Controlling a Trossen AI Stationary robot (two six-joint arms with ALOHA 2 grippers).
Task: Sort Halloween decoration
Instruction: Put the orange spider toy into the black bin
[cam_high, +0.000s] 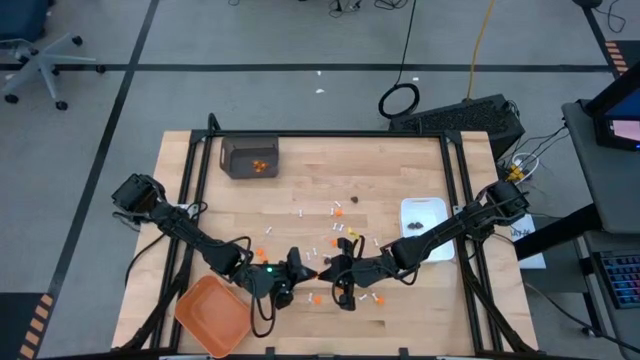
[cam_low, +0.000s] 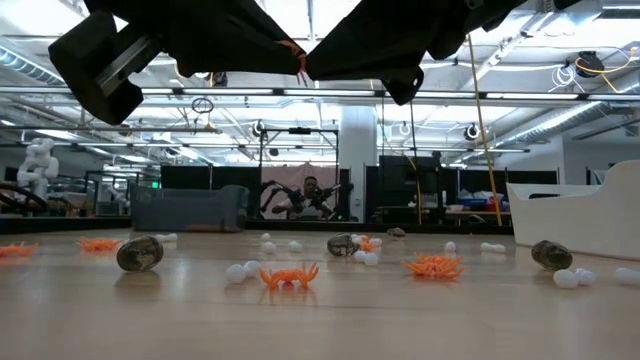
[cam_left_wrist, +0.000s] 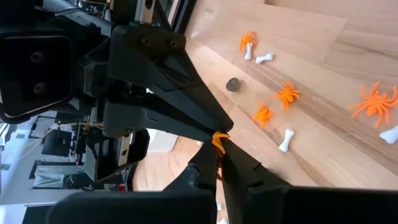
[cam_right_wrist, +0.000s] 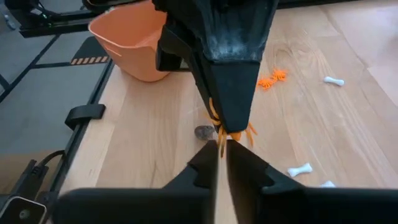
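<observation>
The orange spider, a featherweight bit of springy plastic with thin legs, hangs above the table's front middle, clenched at a leg in my left gripper, tip to tip with the right gripper, whose own hold I cannot tell.

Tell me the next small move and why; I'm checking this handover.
Probably ease the right gripper open and back it away. Both grippers meet tip to tip above the table, pinching the same orange spider, and the left gripper, already shut on it, is nearer the orange tray.
</observation>
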